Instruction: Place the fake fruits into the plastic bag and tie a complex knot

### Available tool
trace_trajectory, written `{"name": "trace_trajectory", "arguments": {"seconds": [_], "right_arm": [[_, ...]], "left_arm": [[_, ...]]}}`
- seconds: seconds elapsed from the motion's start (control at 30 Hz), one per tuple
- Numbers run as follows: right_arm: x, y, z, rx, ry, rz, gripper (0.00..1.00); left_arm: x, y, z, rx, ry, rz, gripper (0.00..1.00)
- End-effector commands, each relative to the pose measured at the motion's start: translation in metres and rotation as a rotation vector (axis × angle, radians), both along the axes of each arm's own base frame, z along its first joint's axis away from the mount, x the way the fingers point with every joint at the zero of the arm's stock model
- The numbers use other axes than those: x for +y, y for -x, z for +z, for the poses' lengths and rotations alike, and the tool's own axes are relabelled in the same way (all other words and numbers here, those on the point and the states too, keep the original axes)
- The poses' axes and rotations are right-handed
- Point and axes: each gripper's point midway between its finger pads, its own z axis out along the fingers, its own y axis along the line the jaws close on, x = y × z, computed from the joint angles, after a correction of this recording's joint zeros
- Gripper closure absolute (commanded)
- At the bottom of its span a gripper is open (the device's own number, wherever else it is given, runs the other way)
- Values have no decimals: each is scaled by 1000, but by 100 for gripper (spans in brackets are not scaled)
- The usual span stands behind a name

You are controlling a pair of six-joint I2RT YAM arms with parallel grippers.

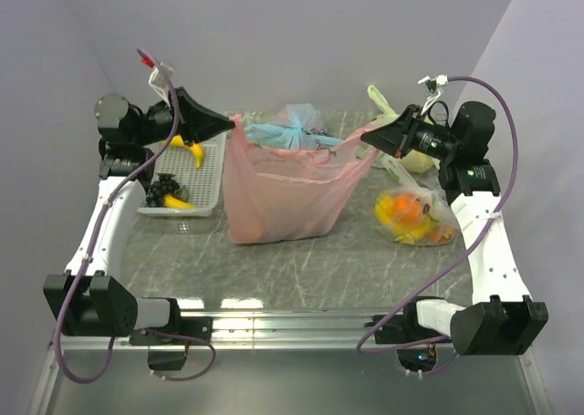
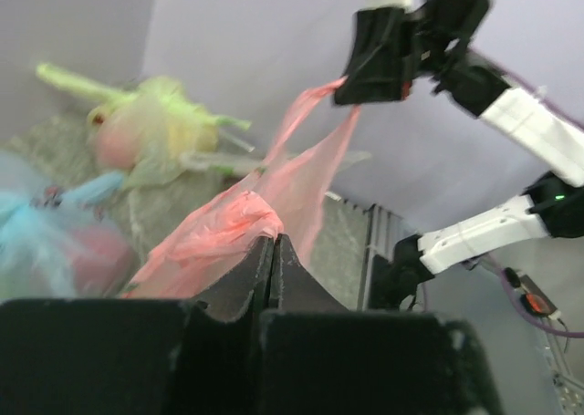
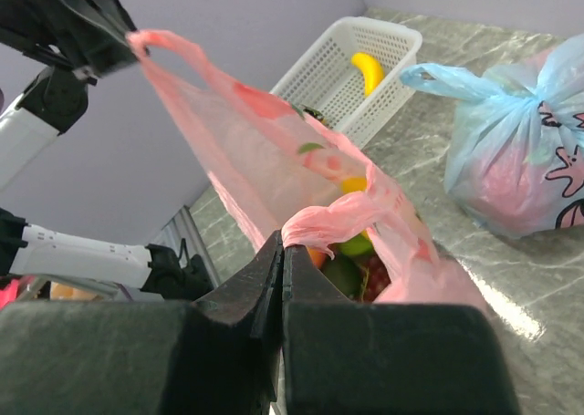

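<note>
Gripping on the left: left pincer [image 1: 234,120] is pinched tight on one handle of the plastic bag [image 1: 278,191], with pink film bunched at its tips.
Right side: right pincer [image 1: 365,140] is closed on the other handle, which is bunched the same way.
Bag position: it stands at the middle of the bench [image 1: 319,264], between the two arms, with its base on the marble-patterned top.
Bag axis: upright, mouth upward. The mouth is drawn into a long slit running left to right, and the handles are well apart and raised.
Fake fruits [image 3: 351,251]: green, yellow and red pieces lie low inside the pink bag, seen through its mouth.
Basket [image 1: 217,164]: white, left of the bag, holding bananas [image 1: 193,150] and a dark grape bunch [image 1: 162,189].
Blue bag [image 1: 292,128]: knotted, behind the pink one.
Writing: the blue bag carries a pink and dark print [image 3: 557,191], possibly letters, too partial to read.
Other bags: a pale green bag [image 2: 155,137] sits at the far right. A clear bag [image 1: 415,216] of orange and yellow fruit lies near the right arm.
</note>
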Motion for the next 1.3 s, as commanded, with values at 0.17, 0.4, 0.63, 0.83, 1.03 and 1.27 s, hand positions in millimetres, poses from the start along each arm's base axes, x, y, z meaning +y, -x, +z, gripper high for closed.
{"name": "trace_trajectory", "arguments": {"seconds": [0.17,0.4,0.63,0.83,1.03,1.27], "right_arm": [[9,7,35,-150,-23,59,100],[25,16,24,-187,-2,116,100],[24,19,25,-222,13,91,100],[22,27,27,-270,33,90,100],[24,26,21,-287,49,91,100],[27,16,23,-330,44,87,100]], "left_arm": [[51,-19,-26,-71,-218,156,69],[51,-49,16,-259,-346,240,16],[-80,-38,-21,-339,-349,36,10],[-158,-32,-33,-385,-264,-54,1],[-202,-9,-28,-345,-122,-256,1],[-219,18,-23,-201,19,-470,1]]}}
